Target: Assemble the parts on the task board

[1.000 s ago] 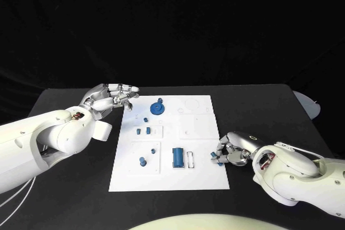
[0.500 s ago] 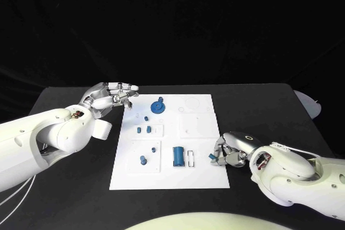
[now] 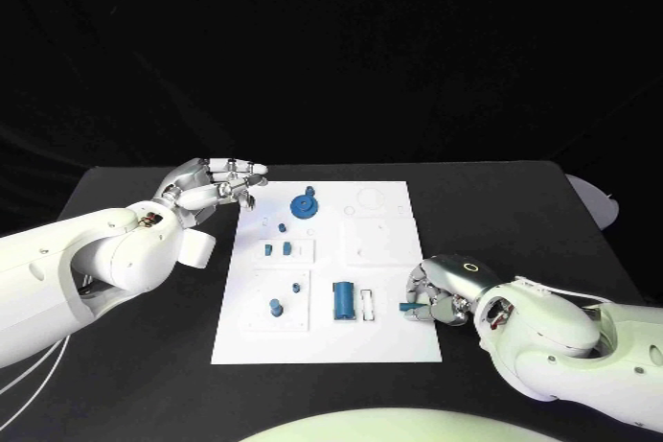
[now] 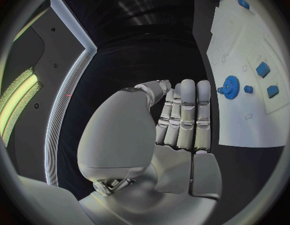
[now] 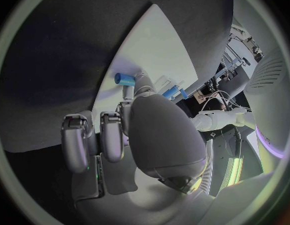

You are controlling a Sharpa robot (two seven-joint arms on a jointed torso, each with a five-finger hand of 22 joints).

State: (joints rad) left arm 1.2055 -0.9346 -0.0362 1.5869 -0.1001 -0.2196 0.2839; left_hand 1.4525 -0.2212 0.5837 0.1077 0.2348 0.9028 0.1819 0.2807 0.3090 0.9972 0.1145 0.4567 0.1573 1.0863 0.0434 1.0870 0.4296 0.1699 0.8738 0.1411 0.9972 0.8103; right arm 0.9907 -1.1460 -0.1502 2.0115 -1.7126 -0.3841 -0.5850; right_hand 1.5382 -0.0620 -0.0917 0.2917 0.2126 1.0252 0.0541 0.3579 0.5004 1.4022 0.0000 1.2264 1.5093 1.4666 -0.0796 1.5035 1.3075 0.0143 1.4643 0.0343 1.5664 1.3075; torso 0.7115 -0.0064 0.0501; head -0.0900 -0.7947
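- Head view puts my left hand (image 3: 215,185) just off the task board's (image 3: 391,341) far left corner, above the black table (image 3: 525,212); its fingers are stretched out, only slightly bent, with nothing between them.
- My left wrist view agrees: the fingers (image 4: 185,115) are stretched out side by side, holding nothing, with the board's edge beside them.
- On the board nearest that hand sits the blue gear (image 3: 304,208), with a small blue peg just beyond it on the far side.
- Toward my body from the gear, two small blue blocks (image 3: 277,249) lie side by side in a raised white square.
- Nearer still, a small blue pin (image 3: 294,290) and a round blue piece (image 3: 275,308) stand on the board's left half.
- Right of those, a tall blue block (image 3: 341,300) stands beside a white slotted frame (image 3: 366,303).
- My right hand (image 3: 440,293) is at the board's right edge, level with that tall block, pinching a small blue part (image 3: 409,310) at its fingertips over the board's margin.
- My right wrist view shows a short blue cylinder (image 5: 124,79) held at the fingertips well above the board.
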